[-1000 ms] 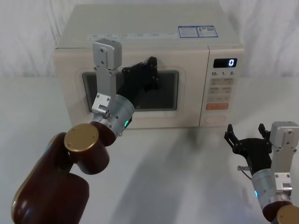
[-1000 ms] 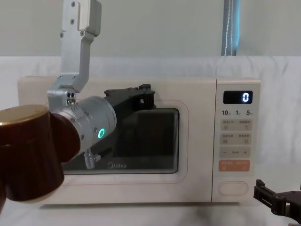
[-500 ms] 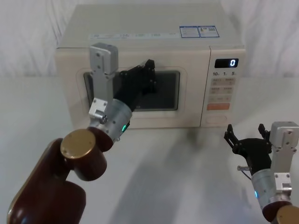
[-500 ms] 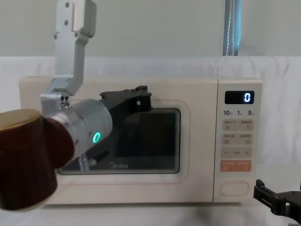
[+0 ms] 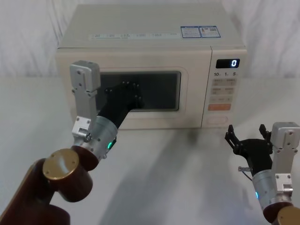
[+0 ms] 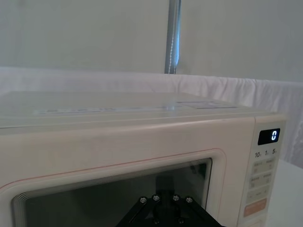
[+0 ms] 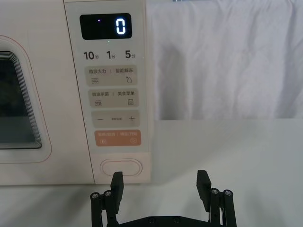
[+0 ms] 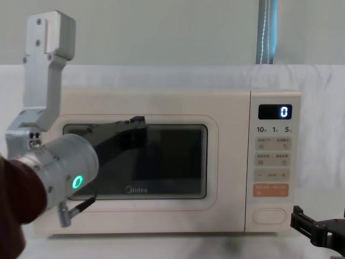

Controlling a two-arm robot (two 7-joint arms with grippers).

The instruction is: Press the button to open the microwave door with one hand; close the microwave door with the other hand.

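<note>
The microwave door (image 5: pixel 140 118) is flush with the cream oven, its dark window facing me; I also see the door (image 8: pixel 161 216) in the chest view and the door (image 6: pixel 118 146) in the left wrist view. My left gripper (image 5: pixel 127 90) hangs just in front of the window's left half, black against the glass. The left gripper (image 8: pixel 135 127) looks the same from the chest. The button (image 5: pixel 216 120) is the wide oval at the bottom of the control panel. My right gripper (image 5: pixel 246 136) stands open on the table side, below and in front of the button (image 7: pixel 122 167), apart from it.
The microwave rests on a white-covered table (image 5: pixel 178 168) with white cloth behind. The display (image 5: pixel 226 63) reads 0. An orange key (image 7: pixel 118 137) sits just above the button. Bare table lies between the two arms.
My left arm has drawn back and sunk to the left, its gripper sliding from the window's middle to its left half. The door stays flush. The right arm has not moved.
</note>
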